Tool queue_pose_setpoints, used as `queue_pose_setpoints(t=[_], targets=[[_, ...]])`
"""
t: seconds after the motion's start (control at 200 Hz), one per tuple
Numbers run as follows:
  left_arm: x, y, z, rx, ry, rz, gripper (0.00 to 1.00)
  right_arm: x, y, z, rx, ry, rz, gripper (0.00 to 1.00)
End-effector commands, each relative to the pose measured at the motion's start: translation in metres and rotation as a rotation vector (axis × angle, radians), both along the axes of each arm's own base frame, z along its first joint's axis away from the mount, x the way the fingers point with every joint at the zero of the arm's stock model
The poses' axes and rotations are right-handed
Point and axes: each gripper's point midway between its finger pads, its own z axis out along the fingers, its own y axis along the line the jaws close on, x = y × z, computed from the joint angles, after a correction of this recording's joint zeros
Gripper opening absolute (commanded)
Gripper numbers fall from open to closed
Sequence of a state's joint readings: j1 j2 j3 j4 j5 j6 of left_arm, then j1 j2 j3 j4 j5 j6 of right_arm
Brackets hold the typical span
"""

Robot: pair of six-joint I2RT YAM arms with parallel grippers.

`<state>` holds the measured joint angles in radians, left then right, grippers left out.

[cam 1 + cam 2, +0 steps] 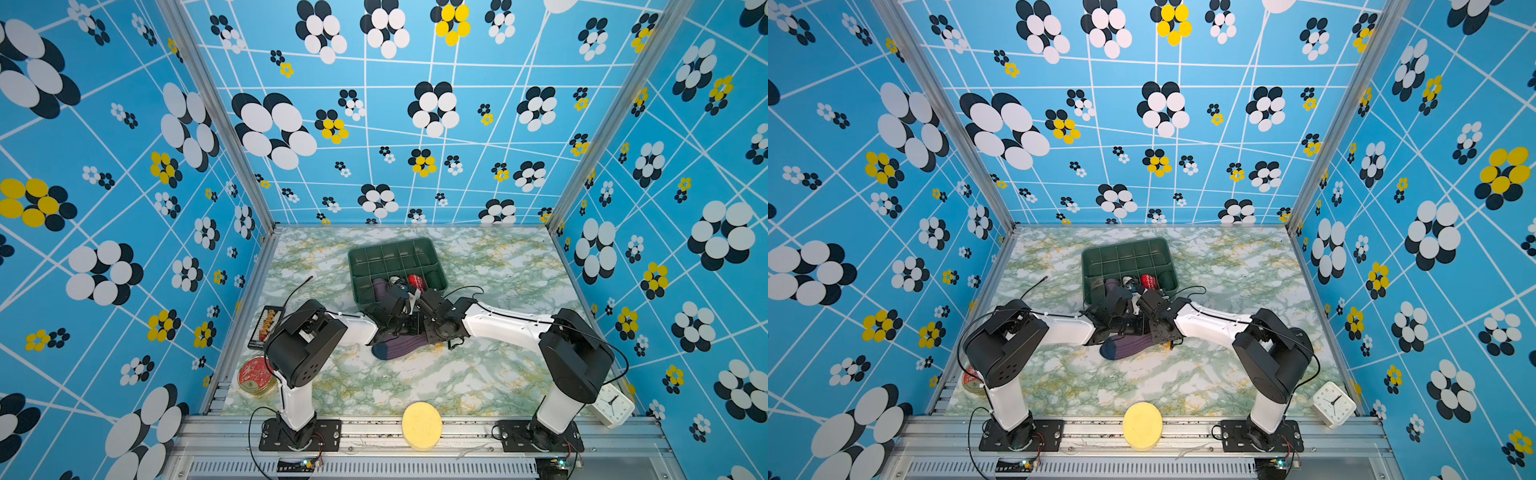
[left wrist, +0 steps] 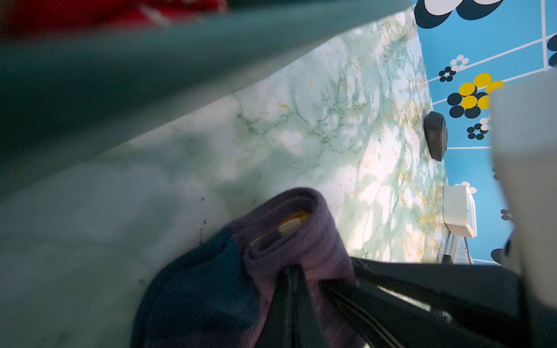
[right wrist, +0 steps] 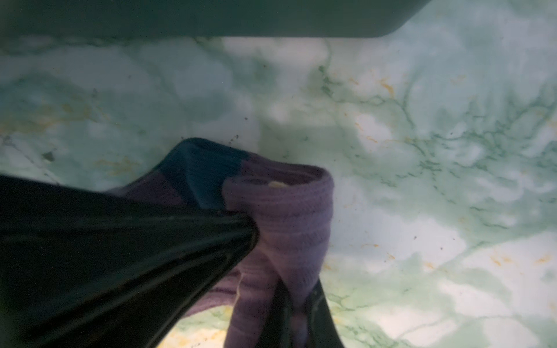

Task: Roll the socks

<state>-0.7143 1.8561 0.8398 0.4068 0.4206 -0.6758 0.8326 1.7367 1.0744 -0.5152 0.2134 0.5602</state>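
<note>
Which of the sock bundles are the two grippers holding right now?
The purple ribbed socks with dark blue patches, pinched by the left gripper and right gripper; the red bundle and black-and-white bundle sit in the green tray.

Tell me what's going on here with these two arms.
Two robot arms are working on the purple socks on the table, just in front of the green tray. The left pincer and right pincer are both shut on the fabric. The wrist views show the socks partly rolled, with a bit of orange cuff showing inside the curl. The dark blue toe sticks out on the table, so the roll isn't finished.
</note>
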Motion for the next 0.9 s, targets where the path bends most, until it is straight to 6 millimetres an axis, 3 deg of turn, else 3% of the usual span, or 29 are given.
queue_pose_setpoints(t=[0.0,0.225,0.515,0.715,0.795,0.895], targets=[[-0.008,0.004,-0.031,0.074,0.068,0.008,0.0,-0.006,0.017,0.002,0.085,0.013,0.047,0.04],[-0.012,0.008,-0.043,0.108,0.087,0.008,0.0,-0.005,0.016,0.01,0.145,0.002,0.038,0.24],[-0.018,0.014,-0.052,0.135,0.108,0.007,0.0,0.0,0.005,0.035,0.377,-0.019,-0.031,0.46],[-0.02,0.015,-0.058,0.136,0.121,0.007,0.0,0.003,-0.008,0.053,0.529,-0.049,-0.094,0.49],[-0.021,0.016,-0.059,0.137,0.125,0.008,0.0,0.006,-0.026,0.046,0.51,-0.057,-0.167,0.47],[-0.022,0.017,-0.059,0.137,0.125,0.008,0.0,0.006,-0.049,0.026,0.441,-0.041,-0.247,0.35]])
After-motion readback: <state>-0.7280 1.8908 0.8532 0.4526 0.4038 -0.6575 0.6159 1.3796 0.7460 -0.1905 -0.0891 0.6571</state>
